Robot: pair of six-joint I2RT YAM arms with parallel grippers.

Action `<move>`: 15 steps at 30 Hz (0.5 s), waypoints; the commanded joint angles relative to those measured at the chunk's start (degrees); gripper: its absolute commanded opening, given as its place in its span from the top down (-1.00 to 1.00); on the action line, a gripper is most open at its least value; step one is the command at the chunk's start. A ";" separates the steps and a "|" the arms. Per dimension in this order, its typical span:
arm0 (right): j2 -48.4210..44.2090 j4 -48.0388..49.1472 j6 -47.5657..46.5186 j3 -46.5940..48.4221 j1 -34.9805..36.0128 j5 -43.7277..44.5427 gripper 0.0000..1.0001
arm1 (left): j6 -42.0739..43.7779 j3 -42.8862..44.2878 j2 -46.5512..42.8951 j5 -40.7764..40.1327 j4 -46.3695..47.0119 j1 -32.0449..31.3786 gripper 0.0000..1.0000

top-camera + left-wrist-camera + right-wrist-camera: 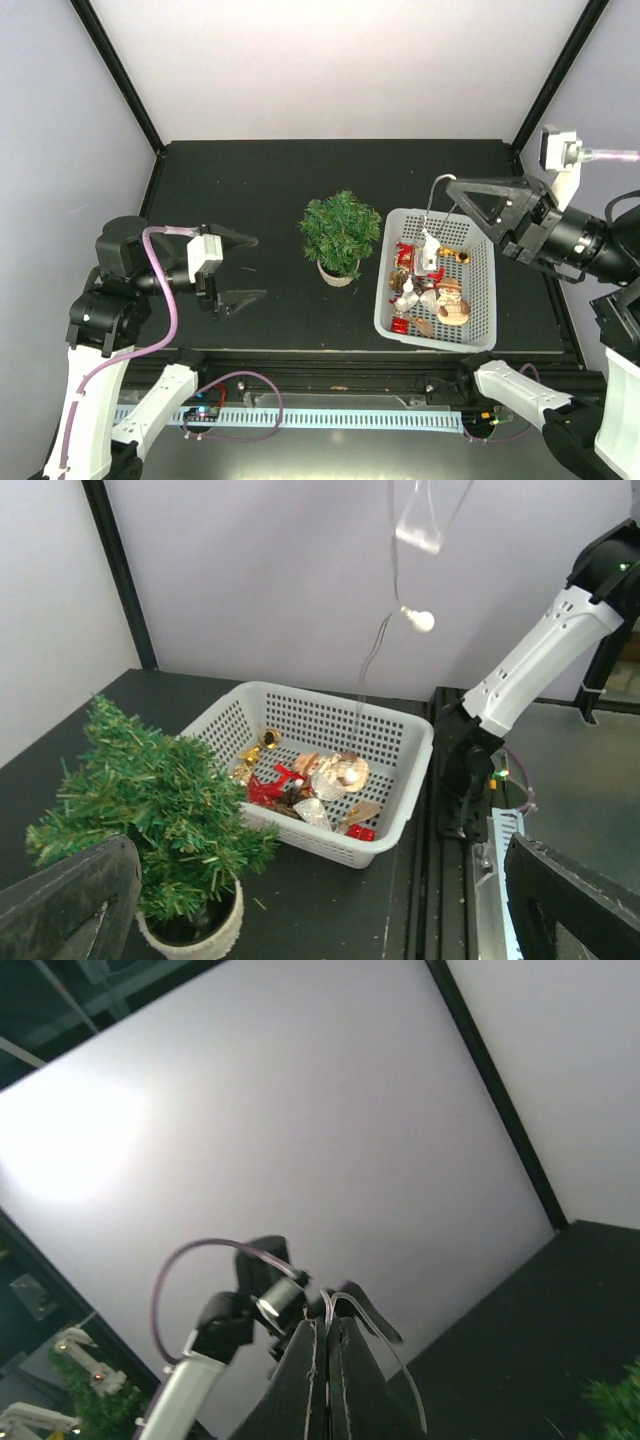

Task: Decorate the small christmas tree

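One pinched wire (right wrist), tree overhead

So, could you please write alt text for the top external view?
The right pincer, shut on a thin clear strand, dangles it over a white plastic lattice basket of red and gold ornaments. Left of it, a small bushy green tree in a cream pot stands on the black table, the open left pincer farther left.

1 tree, 1 basket, 1 wire
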 commanded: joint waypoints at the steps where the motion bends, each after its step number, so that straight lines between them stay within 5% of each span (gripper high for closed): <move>1: 4.52 6.00 5.94 6.55 0.35 -3.45 0.98 | -2.17 -3.63 -1.42 2.96 3.08 -0.20 -0.98; 15: 13.34 19.42 18.53 17.34 0.35 -10.21 0.98 | 1.45 -5.99 0.67 -0.54 2.18 -6.68 -0.98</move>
